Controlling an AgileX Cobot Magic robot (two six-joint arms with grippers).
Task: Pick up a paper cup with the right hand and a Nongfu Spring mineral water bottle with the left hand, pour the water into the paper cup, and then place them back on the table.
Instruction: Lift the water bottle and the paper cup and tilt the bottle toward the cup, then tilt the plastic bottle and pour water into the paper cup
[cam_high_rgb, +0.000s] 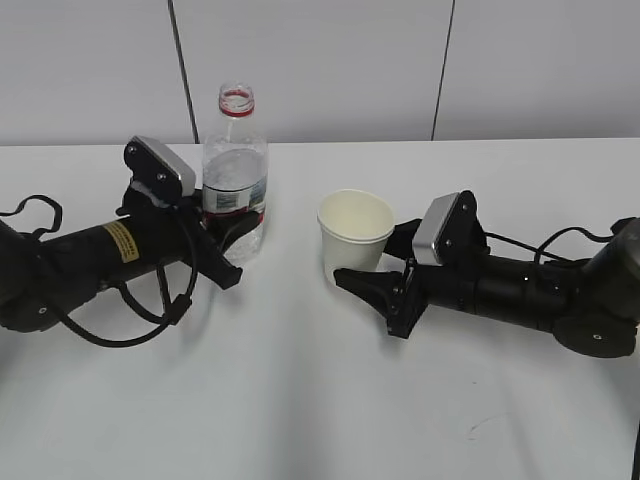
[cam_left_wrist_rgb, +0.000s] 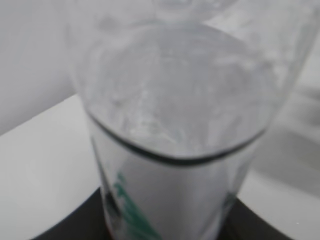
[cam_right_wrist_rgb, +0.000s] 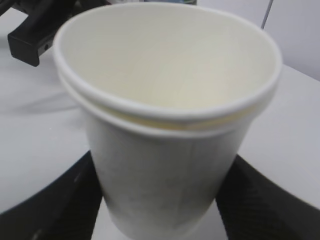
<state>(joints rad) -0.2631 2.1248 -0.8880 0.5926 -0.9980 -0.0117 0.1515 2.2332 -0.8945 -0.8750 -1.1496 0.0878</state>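
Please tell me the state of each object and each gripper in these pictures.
Nongfu Spring mineral water bottle: upright on the table, uncapped, partly filled with water.
Paper cup: upright, empty.
Left gripper: fingers on both sides of the bottle's lower part.
Right gripper: fingers on both sides of the cup.

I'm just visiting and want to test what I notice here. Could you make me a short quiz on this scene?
1. True or false: the bottle wears a cap.
2. Which gripper has its fingers either side of the cup? A) left gripper B) right gripper
3. Fill in: both bottle and cup stand on the ____.

Key
1. False: its mouth is open above the red neck ring.
2. B: in the right wrist view a dark finger shows on each side of the cup.
3. Table: neither looks lifted yet.
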